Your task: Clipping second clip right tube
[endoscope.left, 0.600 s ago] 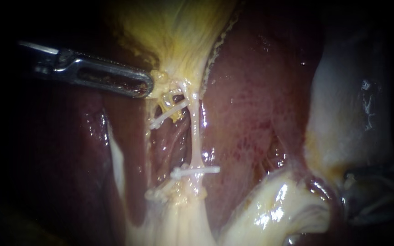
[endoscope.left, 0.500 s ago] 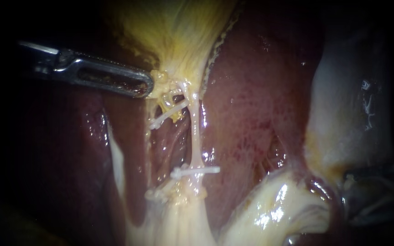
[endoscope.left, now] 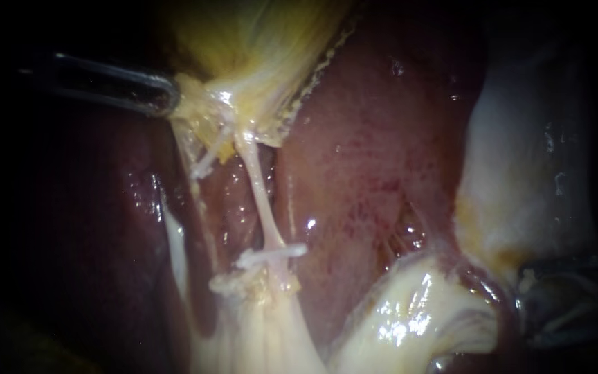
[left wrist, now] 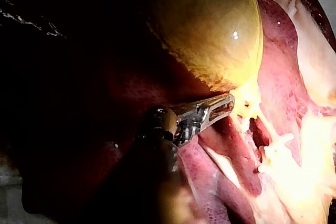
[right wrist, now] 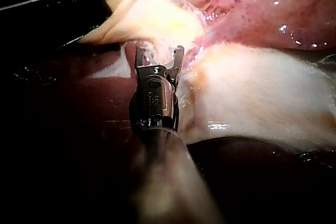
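My left instrument [endoscope.left: 164, 93] comes in from the upper left, its jaws shut on the yellow neck of the gallbladder [endoscope.left: 257, 41]; the left wrist view shows the same hold [left wrist: 227, 103]. Below the neck the pale right tube [endoscope.left: 261, 197] runs taut and slanted down to a white clip [endoscope.left: 271, 254] clamped across it. A thinner left tube [endoscope.left: 198, 201] carries another white clip [endoscope.left: 205, 161] near its upper end. In the right wrist view my right instrument [right wrist: 159, 59] holds its jaws open against pale tissue [right wrist: 252, 98], with an open white clip loaded between them.
Dark red liver [endoscope.left: 368, 138] lies to the right of the tubes and behind them. Glossy pale tissue [endoscope.left: 410, 312] bulges at the lower right, with a dim dark shape [endoscope.left: 562, 305] beside it. A further white clip [endoscope.left: 226, 282] sits at the tubes' base.
My left instrument has drawn back to the left and slightly up, taking the gallbladder neck with it. Both tubes now slant leftward and look more stretched.
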Available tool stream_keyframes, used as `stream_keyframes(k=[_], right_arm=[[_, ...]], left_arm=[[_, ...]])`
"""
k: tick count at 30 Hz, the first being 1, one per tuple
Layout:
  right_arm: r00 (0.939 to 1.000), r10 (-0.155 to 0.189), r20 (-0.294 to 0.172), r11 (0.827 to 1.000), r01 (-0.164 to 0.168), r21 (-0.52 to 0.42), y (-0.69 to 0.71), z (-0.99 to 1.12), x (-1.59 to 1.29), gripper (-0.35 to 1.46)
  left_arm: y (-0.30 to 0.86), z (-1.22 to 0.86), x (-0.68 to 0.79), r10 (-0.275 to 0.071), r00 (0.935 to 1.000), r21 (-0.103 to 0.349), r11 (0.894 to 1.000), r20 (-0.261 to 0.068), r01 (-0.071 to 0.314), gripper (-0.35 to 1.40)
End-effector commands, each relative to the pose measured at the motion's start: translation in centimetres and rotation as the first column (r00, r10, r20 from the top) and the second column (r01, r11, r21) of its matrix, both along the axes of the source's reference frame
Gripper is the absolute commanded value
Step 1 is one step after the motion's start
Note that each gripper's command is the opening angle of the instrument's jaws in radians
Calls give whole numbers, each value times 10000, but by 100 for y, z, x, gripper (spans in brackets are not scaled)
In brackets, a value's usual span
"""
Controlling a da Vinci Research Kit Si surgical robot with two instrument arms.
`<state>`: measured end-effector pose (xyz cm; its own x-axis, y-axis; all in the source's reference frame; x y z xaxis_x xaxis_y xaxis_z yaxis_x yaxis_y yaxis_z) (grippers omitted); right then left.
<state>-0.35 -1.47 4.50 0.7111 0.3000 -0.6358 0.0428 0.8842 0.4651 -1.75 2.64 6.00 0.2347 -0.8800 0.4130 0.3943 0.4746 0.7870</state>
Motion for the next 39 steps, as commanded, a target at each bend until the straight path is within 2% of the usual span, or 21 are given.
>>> stream_keyframes(k=[1, 9, 15, 20, 26, 29, 35, 39], right_arm=[[10000, 6, 5, 10000, -6, 4, 0, 0, 0, 49], [10000, 79, 30, 9999, -79, 136, 1, 0, 7, 49], [9998, 175, 92, 9991, -178, 378, 3, 0, 24, 49], [9990, 427, 123, 9974, -434, 568, 9, 1, 47, 49], [9973, 729, -57, 9949, -723, 710, 15, 5, 74, 49], [9950, 979, -193, 9916, -959, 873, 18, 10, 89, 49], [9927, 1188, -225, 9886, -1161, 962, 24, 17, 112, 49], [9879, 1529, -259, 9818, -1489, 1178, 29, 24, 128, 49]], left_arm=[[1, 0, 2, -32, 10000, 9, 10000, -16, 32, -35], [-2, 4, 0, -53, 10000, -17, 10000, -37, 53, -35], [-3, 5, 0, -58, 10000, -28, 10000, -45, 58, -35], [-4, 5, 0, -65, 10000, -36, 10000, -51, 64, -35], [-5, 6, -1, -69, 10000, -40, 10000, -55, 69, -35], [-5, 6, -1, -93, 9999, -57, 9999, -75, 93, -35], [-6, 6, -2, -99, 9999, -58, 9999, -79, 98, -35], [-6, 6, -2, -81, 9999, -47, 10000, -65, 81, -35]])
